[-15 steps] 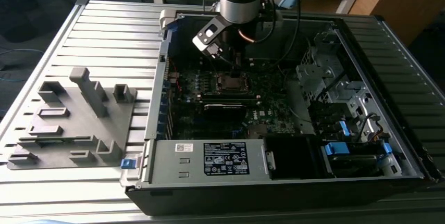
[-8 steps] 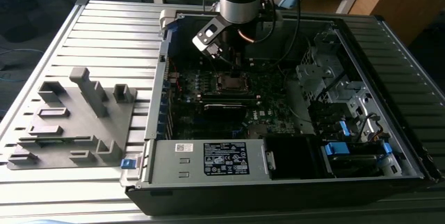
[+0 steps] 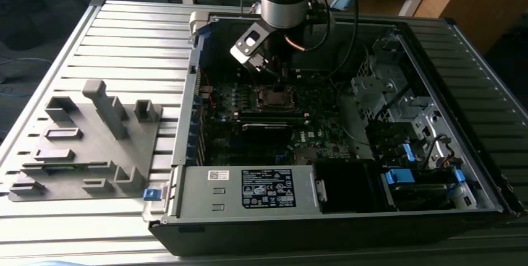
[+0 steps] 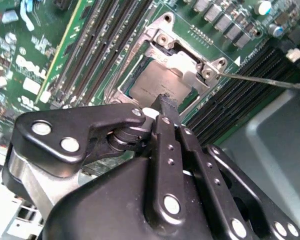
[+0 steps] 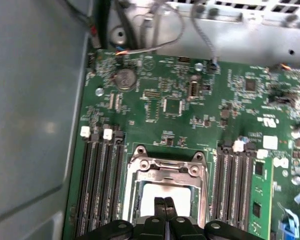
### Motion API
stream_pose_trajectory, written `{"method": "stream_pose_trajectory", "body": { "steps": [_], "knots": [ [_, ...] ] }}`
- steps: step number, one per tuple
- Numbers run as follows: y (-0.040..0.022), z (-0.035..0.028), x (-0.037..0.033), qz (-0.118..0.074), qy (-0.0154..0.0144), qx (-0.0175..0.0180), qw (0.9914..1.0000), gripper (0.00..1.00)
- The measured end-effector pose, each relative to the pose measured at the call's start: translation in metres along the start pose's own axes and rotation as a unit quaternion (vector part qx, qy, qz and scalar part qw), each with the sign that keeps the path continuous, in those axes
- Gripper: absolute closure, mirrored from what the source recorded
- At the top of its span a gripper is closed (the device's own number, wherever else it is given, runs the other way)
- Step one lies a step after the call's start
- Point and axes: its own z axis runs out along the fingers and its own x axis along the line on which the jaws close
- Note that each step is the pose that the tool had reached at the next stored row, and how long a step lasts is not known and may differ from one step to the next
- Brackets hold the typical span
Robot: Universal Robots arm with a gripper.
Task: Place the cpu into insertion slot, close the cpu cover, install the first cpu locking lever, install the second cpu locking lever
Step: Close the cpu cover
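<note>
One step of four looks done from where I sit, and a second may be.

In the exterior view, the open computer case (image 3: 185,93) lies on the slatted bench (image 3: 123,37). A grey parts holder (image 3: 83,136) stands near the bench's edge at the exterior view's left. The arm reaches down into the case and the gripper (image 3: 272,79) hangs just above the socket (image 3: 272,97), around the middle of the circuit board. I cannot make out the chip from here.

In the second wrist view, the chip (image 4: 150,82) lies flat in the socket with its grey metal top showing. The gripper (image 4: 165,102) has its two fingers pressed together with nothing between them. Its tip is at the chip's near edge, but I cannot tell whether it touches. The silver cover (image 4: 182,62) seems to lie down around the chip, framing it, though I would not swear it is fully seated. One thin lever (image 4: 265,81) sticks out from a corner of the socket toward the case wall, so I judge it unlatched.

In the first wrist view, the closed fingertips (image 5: 160,207) sit over the pale chip (image 5: 177,192), with the cover's frame round it and memory slots (image 5: 97,185) along both sides. I cannot tell the levers from the frame here. My reading is that both levers are left to do.
</note>
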Motion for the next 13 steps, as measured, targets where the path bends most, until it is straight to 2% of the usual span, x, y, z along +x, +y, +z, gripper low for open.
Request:
{"method": "stream_pose_trajectory", "body": {
  "steps": [4,7,10,13],
  "knots": [
    [0.0000,0.0003,0.0000,-0.036,0.0031,-0.0001,0.99935,0.89],
    [0.0000,0.0006,0.0000,-0.063,0.0055,-0.0002,0.99798,0.89],
    [-0.0001,0.0009,0.0000,-0.090,0.0078,-0.0002,0.99591,0.89],
    [-0.0001,0.0010,0.0000,-0.117,0.0101,-0.0003,0.99304,0.89]
  ]
}}
